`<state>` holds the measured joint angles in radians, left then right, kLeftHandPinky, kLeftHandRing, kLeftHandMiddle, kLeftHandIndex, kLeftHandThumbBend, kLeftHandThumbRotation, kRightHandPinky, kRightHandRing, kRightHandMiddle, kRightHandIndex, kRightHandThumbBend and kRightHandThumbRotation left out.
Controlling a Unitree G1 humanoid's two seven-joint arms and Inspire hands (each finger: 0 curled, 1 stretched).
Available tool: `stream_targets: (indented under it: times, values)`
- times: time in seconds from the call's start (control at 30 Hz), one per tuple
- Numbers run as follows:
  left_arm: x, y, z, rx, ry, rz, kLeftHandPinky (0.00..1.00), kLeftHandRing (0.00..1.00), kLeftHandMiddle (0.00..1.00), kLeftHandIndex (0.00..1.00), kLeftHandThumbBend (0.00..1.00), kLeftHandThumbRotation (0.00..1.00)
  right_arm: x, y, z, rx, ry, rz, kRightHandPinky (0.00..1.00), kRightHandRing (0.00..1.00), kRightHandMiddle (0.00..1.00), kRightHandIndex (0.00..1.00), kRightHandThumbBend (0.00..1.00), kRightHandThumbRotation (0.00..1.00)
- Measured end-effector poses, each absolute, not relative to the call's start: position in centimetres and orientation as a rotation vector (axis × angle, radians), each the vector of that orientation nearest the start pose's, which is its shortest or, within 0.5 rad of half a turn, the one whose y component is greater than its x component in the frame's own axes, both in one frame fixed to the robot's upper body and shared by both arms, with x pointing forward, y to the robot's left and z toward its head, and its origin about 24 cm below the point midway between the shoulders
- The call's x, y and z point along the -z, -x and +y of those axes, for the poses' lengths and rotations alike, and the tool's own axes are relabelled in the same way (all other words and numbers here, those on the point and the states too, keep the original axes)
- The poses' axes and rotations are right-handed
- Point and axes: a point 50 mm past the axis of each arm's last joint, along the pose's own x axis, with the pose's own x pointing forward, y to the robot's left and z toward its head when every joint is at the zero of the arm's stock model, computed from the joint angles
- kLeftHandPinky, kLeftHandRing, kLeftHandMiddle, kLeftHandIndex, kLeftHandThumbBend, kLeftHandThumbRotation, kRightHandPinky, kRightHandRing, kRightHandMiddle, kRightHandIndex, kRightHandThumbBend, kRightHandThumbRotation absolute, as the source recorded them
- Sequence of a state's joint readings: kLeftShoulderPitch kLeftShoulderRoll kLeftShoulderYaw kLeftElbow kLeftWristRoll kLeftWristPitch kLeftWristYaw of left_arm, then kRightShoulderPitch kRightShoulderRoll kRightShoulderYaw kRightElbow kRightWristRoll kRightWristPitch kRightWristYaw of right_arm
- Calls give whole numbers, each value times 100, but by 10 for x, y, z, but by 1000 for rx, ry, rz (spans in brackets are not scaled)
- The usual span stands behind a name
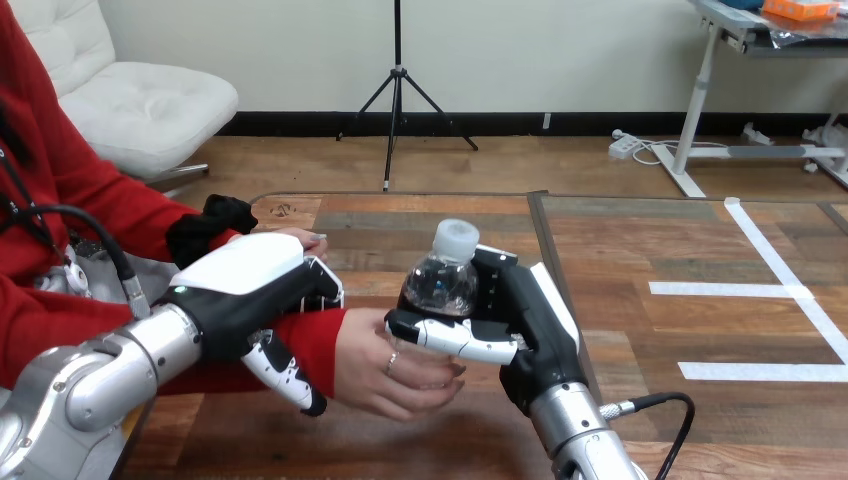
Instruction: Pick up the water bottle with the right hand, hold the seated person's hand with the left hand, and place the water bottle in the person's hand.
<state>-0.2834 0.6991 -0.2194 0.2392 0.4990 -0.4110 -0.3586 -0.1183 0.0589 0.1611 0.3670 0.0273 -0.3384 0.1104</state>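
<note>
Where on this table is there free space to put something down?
Free: the wooden table right of the right hand, up to the white tape lines, and the far strip behind the white-capped clear plastic water bottle. Crowded: left of centre, where the left hand, the person's hand and the bottle meet.

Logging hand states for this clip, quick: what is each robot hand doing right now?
Left hand: shut on the person's wrist.
Right hand: shut on the water bottle, which the person's hand also cups from below.
</note>
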Motion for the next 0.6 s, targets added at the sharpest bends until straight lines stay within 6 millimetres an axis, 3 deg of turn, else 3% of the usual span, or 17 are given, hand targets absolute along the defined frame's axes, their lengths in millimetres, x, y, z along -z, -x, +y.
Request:
stream_targets:
  times: [0.6]
  values:
    - [-95,-291,203,671,-1271,-211,30,33,38,38,87,0,-28,-261,-86,-283,-118,-125,36,41,44,44,84,0]
